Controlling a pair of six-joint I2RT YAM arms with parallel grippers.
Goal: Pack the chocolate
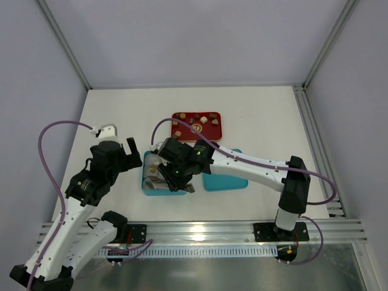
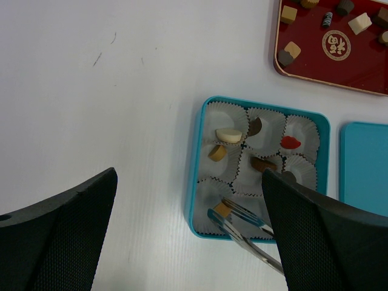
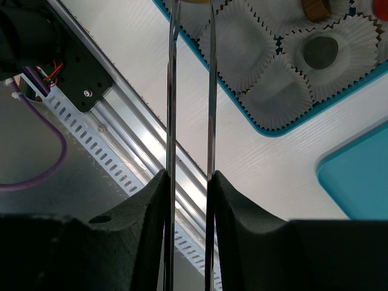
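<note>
The teal box (image 2: 200, 182) holds crinkled paper cups with chocolate in several: a cream piece (image 2: 228, 135), a tan one (image 2: 217, 152), dark brown ones (image 2: 262, 163). My right gripper (image 1: 182, 176) is shut on metal tweezers (image 2: 248, 227), whose tips pinch a tan chocolate piece (image 2: 222, 210) in the box's near-left cup. In the right wrist view my right gripper (image 3: 189, 182) clamps the tweezers (image 3: 171, 91), and their tips run out of the top of the frame. My left gripper (image 2: 189, 174) is open and empty, above the table just left of the box (image 1: 145, 176).
A red tray (image 1: 196, 125) with several loose chocolates, such as a cream piece (image 2: 359, 23), lies behind the box. The teal lid (image 1: 224, 179) lies flat to the box's right. An aluminium rail (image 3: 139, 139) runs along the table's near edge.
</note>
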